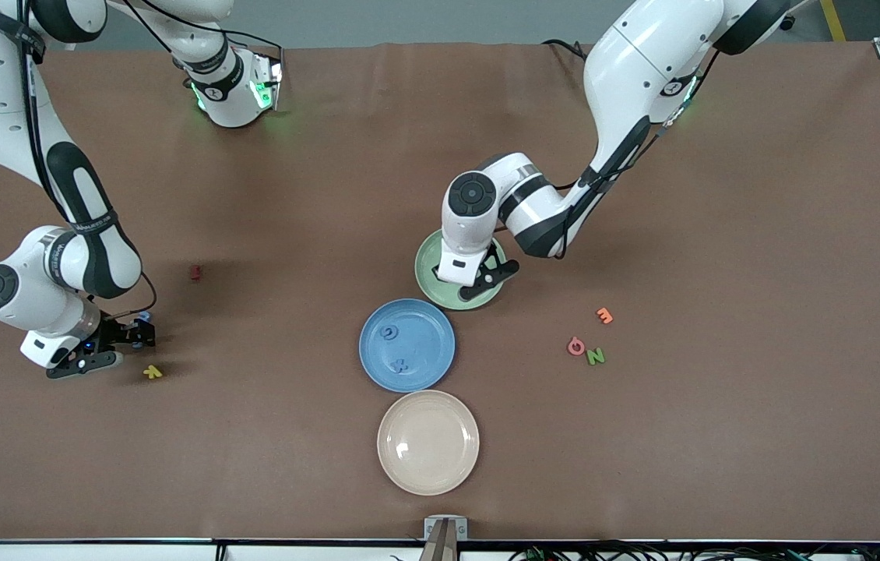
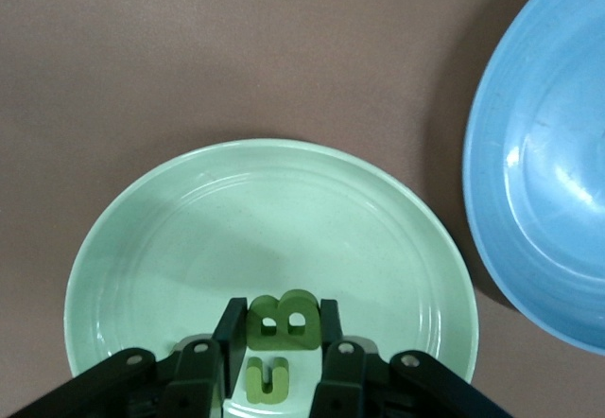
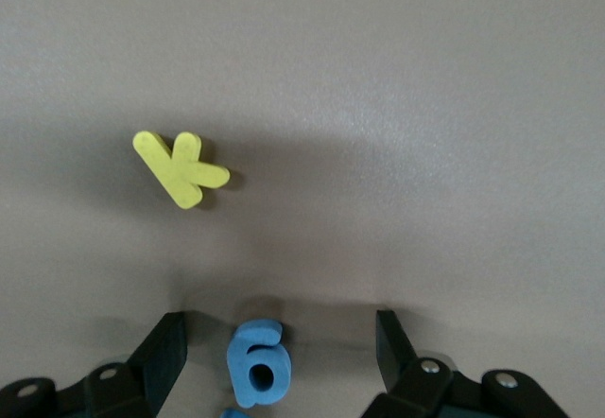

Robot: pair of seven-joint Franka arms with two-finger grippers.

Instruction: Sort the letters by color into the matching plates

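My left gripper (image 1: 465, 271) is low over the pale green plate (image 1: 431, 282) and shut on a green letter B (image 2: 281, 319). A green letter U (image 2: 267, 380) lies in that plate (image 2: 284, 210) under the gripper. My right gripper (image 1: 135, 333) is open at the table near the right arm's end, its fingers (image 3: 161, 352) on either side of a blue figure 6 (image 3: 258, 363) without touching it. A yellow K (image 1: 152, 372) lies beside it, also in the right wrist view (image 3: 180, 167). The blue plate (image 1: 440, 343) holds two blue letters (image 1: 388, 333).
A cream plate (image 1: 427, 442) lies nearest the front camera, next to the blue plate. A red letter (image 1: 195, 273) lies toward the right arm's end. An orange E (image 1: 604, 315), pink Q (image 1: 576, 346) and green N (image 1: 596, 357) lie toward the left arm's end.
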